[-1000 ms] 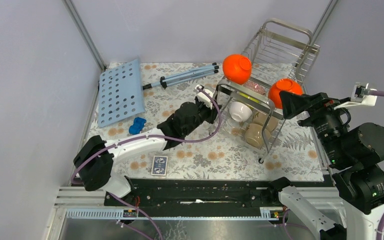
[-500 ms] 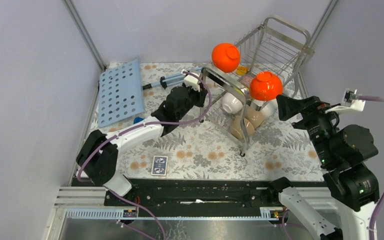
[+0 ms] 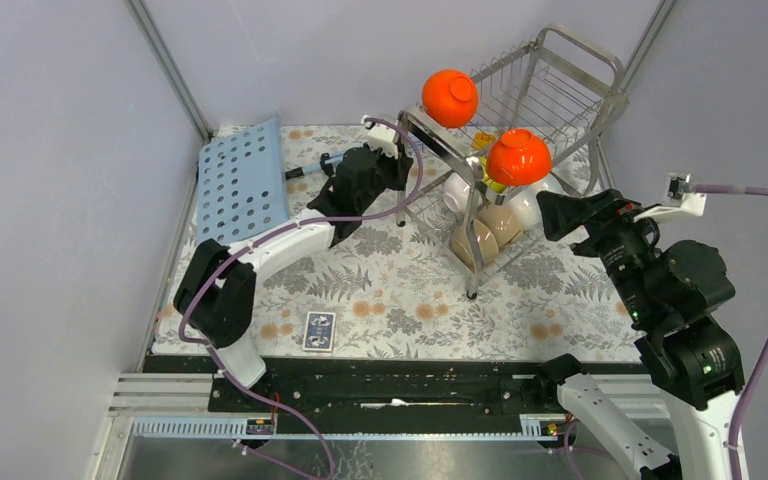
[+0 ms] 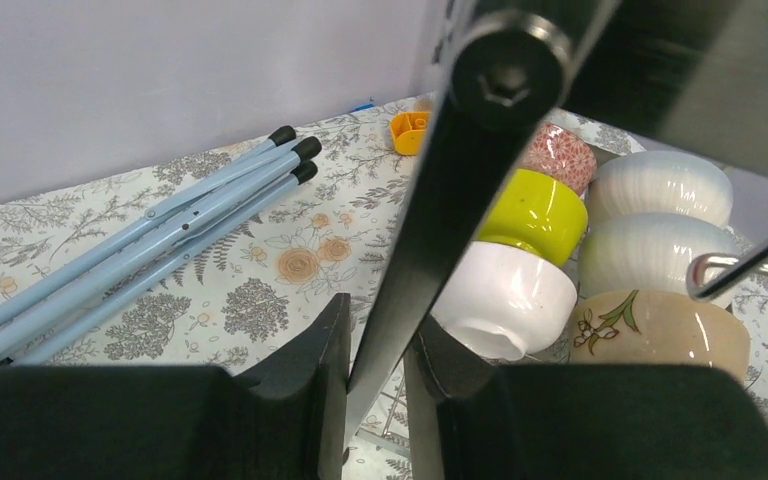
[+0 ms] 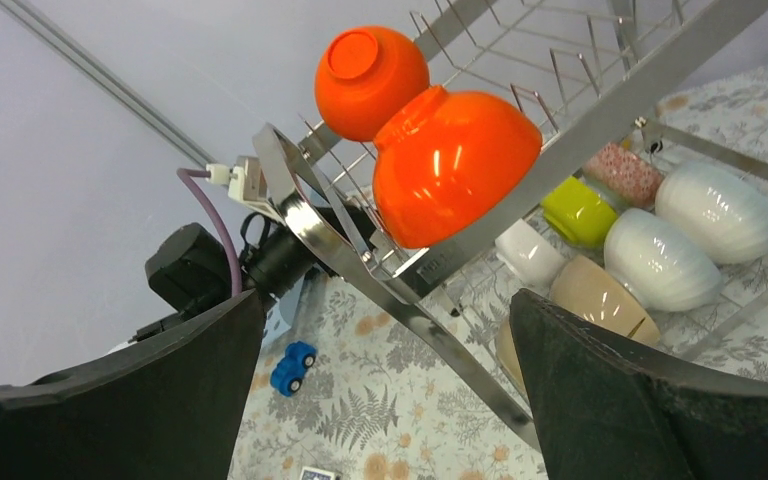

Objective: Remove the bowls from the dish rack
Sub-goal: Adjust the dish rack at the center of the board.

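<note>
Over at the rack (image 3: 582,47) nothing's unloaded yet, looks like all the bowls (image 5: 450,165) sit in it, left gripper (image 4: 378,345) clamped on its bar, right gripper (image 5: 380,300) gaping wide.

Left arm stretched far forward, left gripper (image 4: 375,345) clamped on a dish rack (image 5: 610,125) bar; right arm raised, right gripper (image 5: 380,310) spread wide, holding nothing.

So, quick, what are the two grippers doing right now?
Left gripper: closed on the dish rack, gripping its frame bar.
Right gripper: open, holding nothing.
</note>
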